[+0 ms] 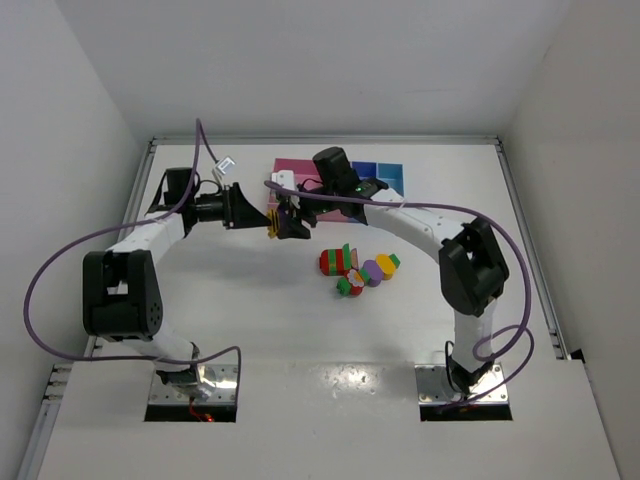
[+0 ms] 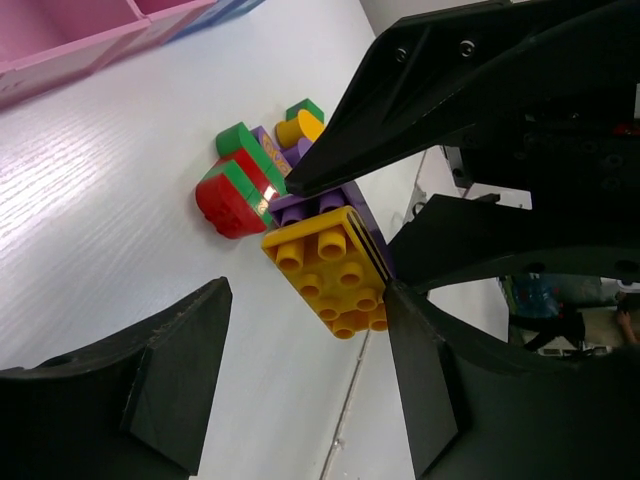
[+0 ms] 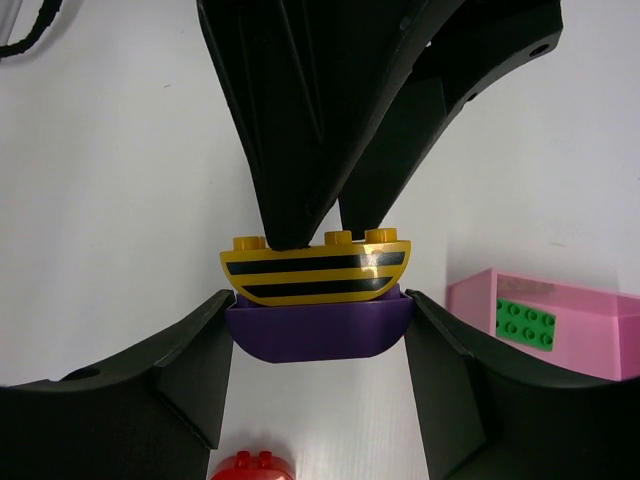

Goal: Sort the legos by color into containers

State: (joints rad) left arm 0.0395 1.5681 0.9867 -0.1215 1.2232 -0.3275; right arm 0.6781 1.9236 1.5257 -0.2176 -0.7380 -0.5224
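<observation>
From above, the left fingers (image 1: pixel 262 219) and right fingers (image 1: pixel 298 225) meet above the surface (image 1: pixel 250 320) at a yellow brick (image 1: pixel 273 220), with loose legos (image 1: pixel 358 270) near the right fingers. In the left wrist view, the left fingers stand half open astride it, one touching and one apart. In the right wrist view, the right fingers clamp the purple brick (image 3: pixel 318 328) joined to it, with a pink container (image 3: pixel 600 345) beside them.

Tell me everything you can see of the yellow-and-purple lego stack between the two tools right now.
The yellow-and-purple lego stack is glossy plastic: a curved yellow brick with two black stripes and round studs, joined to a purple brick of matching shape. It hangs in the air, the right tool clamped on the purple part. The left tool straddles the yellow brick, one finger touching, the other apart.
</observation>
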